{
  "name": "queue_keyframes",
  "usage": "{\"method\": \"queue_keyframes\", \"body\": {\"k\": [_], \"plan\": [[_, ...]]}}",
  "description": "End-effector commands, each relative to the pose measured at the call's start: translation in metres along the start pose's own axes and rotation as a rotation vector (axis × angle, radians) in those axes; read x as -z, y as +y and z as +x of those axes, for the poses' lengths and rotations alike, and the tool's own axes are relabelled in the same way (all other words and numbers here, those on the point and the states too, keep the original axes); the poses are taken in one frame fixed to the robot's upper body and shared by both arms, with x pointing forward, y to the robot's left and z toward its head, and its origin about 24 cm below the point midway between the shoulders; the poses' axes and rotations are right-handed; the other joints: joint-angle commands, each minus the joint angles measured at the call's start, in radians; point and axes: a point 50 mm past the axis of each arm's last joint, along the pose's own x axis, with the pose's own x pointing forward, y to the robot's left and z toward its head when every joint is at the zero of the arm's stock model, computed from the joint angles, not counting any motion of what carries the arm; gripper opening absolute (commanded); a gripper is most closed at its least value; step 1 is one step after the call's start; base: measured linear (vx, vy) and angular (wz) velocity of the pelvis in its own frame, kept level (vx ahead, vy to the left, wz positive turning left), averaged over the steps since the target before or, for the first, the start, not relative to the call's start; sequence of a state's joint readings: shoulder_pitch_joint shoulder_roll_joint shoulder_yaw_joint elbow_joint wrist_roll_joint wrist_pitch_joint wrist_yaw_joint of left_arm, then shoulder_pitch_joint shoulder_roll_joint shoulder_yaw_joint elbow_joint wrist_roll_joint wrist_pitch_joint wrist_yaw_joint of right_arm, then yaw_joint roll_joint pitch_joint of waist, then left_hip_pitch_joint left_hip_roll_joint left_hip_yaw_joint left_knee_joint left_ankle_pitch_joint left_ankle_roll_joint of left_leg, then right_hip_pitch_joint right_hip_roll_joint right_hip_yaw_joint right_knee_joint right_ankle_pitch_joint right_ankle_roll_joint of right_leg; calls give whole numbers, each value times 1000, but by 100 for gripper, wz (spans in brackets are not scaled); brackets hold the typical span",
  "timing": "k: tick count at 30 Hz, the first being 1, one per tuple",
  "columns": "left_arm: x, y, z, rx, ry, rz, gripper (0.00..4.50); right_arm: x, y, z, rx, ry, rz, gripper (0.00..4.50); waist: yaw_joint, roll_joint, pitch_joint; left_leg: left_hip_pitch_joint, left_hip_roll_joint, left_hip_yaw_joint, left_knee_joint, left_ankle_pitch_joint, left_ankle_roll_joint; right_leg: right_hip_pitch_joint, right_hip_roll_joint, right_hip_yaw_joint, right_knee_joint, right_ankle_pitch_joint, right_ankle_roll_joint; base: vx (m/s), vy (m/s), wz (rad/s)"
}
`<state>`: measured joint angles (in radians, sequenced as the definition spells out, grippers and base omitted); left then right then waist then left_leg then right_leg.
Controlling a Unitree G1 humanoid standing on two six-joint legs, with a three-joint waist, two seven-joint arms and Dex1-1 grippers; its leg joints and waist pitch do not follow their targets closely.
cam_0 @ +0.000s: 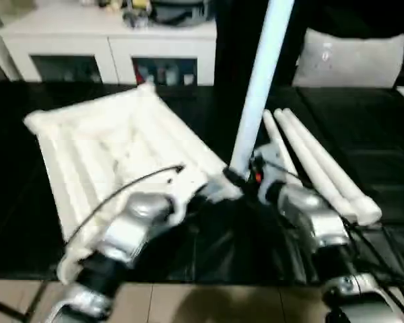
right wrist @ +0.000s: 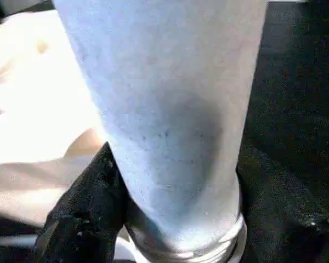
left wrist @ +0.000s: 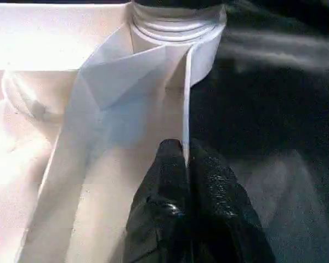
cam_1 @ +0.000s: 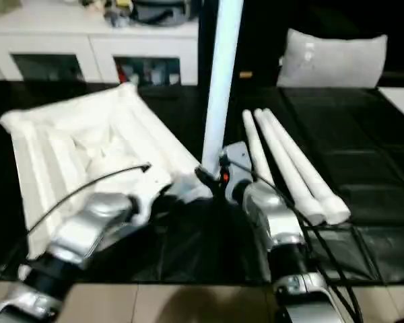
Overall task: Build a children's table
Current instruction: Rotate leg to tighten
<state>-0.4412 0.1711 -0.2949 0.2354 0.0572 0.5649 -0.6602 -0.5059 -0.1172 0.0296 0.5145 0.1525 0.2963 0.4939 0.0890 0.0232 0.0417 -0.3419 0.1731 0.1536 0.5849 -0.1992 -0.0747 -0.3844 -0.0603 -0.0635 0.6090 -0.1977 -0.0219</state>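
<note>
beside the tabletop (cam_0: 114,145), spare legs (cam_0: 320,165); left gripper (left wrist: 185,159) pinching its rim, right gripper (right wrist: 175,181) clamping upright leg (cam_0: 259,87)

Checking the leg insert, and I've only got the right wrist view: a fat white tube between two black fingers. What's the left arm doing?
Observer: The left gripper is pinched on the thin side wall of the tabletop, right beside the corner socket.
Operator: Is the leg upright?
Observer: Nearly. The head views show the leg tilted slightly, its top leaning toward the robot's right, with the right gripper gripping it near the base.
Operator: Any legs left?
Observer: Three spare legs lie side by side on the black surface, to the right of the held one.
</note>
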Motion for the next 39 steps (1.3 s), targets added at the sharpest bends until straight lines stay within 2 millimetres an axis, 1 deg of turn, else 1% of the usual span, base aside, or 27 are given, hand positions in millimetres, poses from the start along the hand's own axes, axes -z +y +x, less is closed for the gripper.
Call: {"method": "queue_keyframes", "body": {"k": [1, 2, 4, 6, 7, 9, 10, 11, 14, 15, 16, 17, 18, 20, 24, 25, 26, 27, 28, 30, 32, 34, 35, 36, 37, 38, 39], "plan": [[-24, -9, 10, -17, -91, 34, 0, 25, 22, 7, -70, 76, 71, 318, 6, -10, -47, -8, 45, -12, -74, -209, 27, 37, -86, 53, -97, -362, -135, 0, 0, 0], [-24, -9, 10, -17, -91, 34, 0, 25, 22, 7, -70, 76, 71, 332, 7, -10, -49, -10, 45, -11, -72, -181, 35, 39, -84, 53, -92, -310, -143, 0, 0, 0], [-23, -12, 11, -15, -74, 63, 0, 23, 20, 4, -67, 48, 81, 339, 11, -11, -51, -13, 45, -10, -71, -146, 47, 42, -85, 52, -86, -254, -154, 0, 0, 0], [-21, -11, 9, -22, -62, 77, 0, 22, 18, 2, -68, 34, 74, 377, 13, -9, -52, -13, 46, -10, -71, -131, 53, 44, -86, 50, -84, -235, -162, 0, 0, 0], [-20, -10, 8, -27, -57, 83, 0, 21, 17, 1, -70, 28, 68, 377, 13, -8, -51, -13, 46, -10, -71, -133, 54, 44, -86, 50, -85, -235, -164, 0, 0, 0], [-18, -10, 6, -11, -61, 103, 0, 18, 13, -4, -96, 11, 36, 400, 14, -10, -49, -13, 47, -11, -74, -166, 52, 43, -87, 49, -91, -288, -153, 0, 0, 0], [-18, -10, 6, -11, -61, 103, 0, 18, 13, -4, -96, 11, 36, 413, 14, -9, -48, -13, 47, -11, -75, -171, 51, 43, -87, 49, -92, -298, -150, 0, 0, 0], [-16, -7, 4, -2, -55, 107, 0, 15, 7, -9, -115, -1, 5, 422, 14, -8, -48, -14, 48, -12, -75, -175, 49, 43, -87, 49, -92, -305, -147, 0, 0, 0], [-12, -4, 0, 18, -41, 129, 0, 10, -1, -19, -157, -15, -45, 443, 16, -12, -50, -20, 46, -10, -71, -143, 63, 45, -86, 50, -89, -260, -147, 0, 0, 0], [-10, -2, -2, 29, -31, 137, 0, 8, -4, -24, -190, -15, -78, 443, 16, -12, -50, -20, 46, -10, -71, -143, 63, 45, -86, 50, -89, -260, -147, 0, 0, 0], [-9, -2, -2, 33, -29, 139, 0, 7, -5, -26, -198, -15, -87, 443, 18, -13, -53, -20, 46, -10, -68, -124, 70, 47, -85, 49, -85, -234, -151, 0, 0, 0], [-6, 1, -6, 53, -16, 151, 0, 3, -10, -33, -240, -11, -129, 443, 18, -12, -55, -22, 45, -10, -66, -113, 74, 48, -85, 49, -83, -218, -155, 0, 0, 0], [-2, 3, -9, 78, -1, 160, 0, 0, -14, -39, -275, -5, -162, 443, 20, -13, -58, -25, 44, -9, -62, -89, 89, 48, -83, 48, -77, -176, -164, 0, 0, 0], [0, 3, -11, 99, 5, 178, 0, -2, -17, -41, -288, 2, -179, 443, 20, -12, -57, -26, 44, -8, -59, -75, 102, 46, -82, 46, -75, -141, -179, 0, 0, 0], [11, 3, -21, 207, 39, 256, 0, -8, -24, -51, -365, 37, -286, 443, 22, -9, -57, -23, 49, -7, -59, -92, 102, 43, -81, 45, -73, -144, -197, 0, 0, 0], [13, 4, -24, 232, 46, 269, 0, -10, -25, -53, -404, 48, -308, 443, 24, -7, -57, -22, 49, -8, -59, -93, 103, 42, -82, 45, -74, -143, -198, 0, 0, 0], [14, 5, -27, 264, 47, 291, 0, -11, -25, -57, -454, 64, -329, 443, 27, -8, -56, -22, 50, -8, -59, -106, 106, 42, -82, 45, -73, -144, -203, 0, 0, 0], [14, 5, -27, 264, 47, 291, 0, -11, -25, -57, -454, 64, -329, 443, 27, -8, -56, -22, 50, -8, -59, -106, 106, 42, -82, 45, -73, -144, -203, 0, 0, 0], [15, 5, -31, 298, 45, 309, 0, -12, -25, -59, -499, 81, -345, 443, 29, -6, -56, -19, 52, -7, -59, -111, 104, 40, -82, 46, -72, -142, -208, 0, 0, 0], [18, 5, -38, 384, 58, 337, 0, -12, -24, -61, -569, 109, -375, 408, 34, -7, -56, -20, 54, -8, -59, -114, 105, 40, -84, 45, -70, -145, -216, 0, 0, 0], [19, 5, -40, 419, 70, 342, 0, -12, -23, -60, -593, 118, -381, 402, 33, -7, -56, -20, 56, -8, -59, -115, 101, 39, -83, 45, -67, -138, -222, 0, 0, 0], [20, 6, -44, 462, 72, 364, 0, -12, -20, -60, -643, 133, -388, 373, 36, -7, -56, -20, 56, -8, -59, -113, 100, 39, -83, 45, -66, -132, -226, 0, 0, 0], [20, 6, -46, 488, 73, 374, 0, -12, -19, -59, -668, 141, -395, 373, 38, -8, -56, -20, 56, -8, -58, -114, 100, 40, -85, 45, -65, -134, -228, 0, 0, 0], [20, 6, -46, 488, 73, 374, 0, -12, -19, -59, -668, 141, -395, 360, 40, -7, -57, -19, 57, -7, -58, -114, 98, 39, -85, 46, -65, -134, -228, 0, 0, 0], [20, 6, -47, 506, 79, 378, 0, -12, -17, -59, -682, 145, -398, 356, 42, -11, -56, -18, 57, -7, -58, -113, 97, 38, -85, 46, -65, -136, -226, 0, 0, 0], [21, 6, -49, 532, 85, 387, 0, -11, -16, -57, -698, 144, -402, 343, 46, -8, -57, -18, 58, -7, -58, -118, 95, 38, -86, 46, -64, -144, -225, 0, 0, 0], [21, 6, -50, 543, 86, 391, 0, -11, -16, -57, -704, 143, -403, 329, 48, -9, -56, -18, 57, -7, -59, -118, 93, 38, -86, 46, -64, -152, -222, 0, 0, 0]]}}
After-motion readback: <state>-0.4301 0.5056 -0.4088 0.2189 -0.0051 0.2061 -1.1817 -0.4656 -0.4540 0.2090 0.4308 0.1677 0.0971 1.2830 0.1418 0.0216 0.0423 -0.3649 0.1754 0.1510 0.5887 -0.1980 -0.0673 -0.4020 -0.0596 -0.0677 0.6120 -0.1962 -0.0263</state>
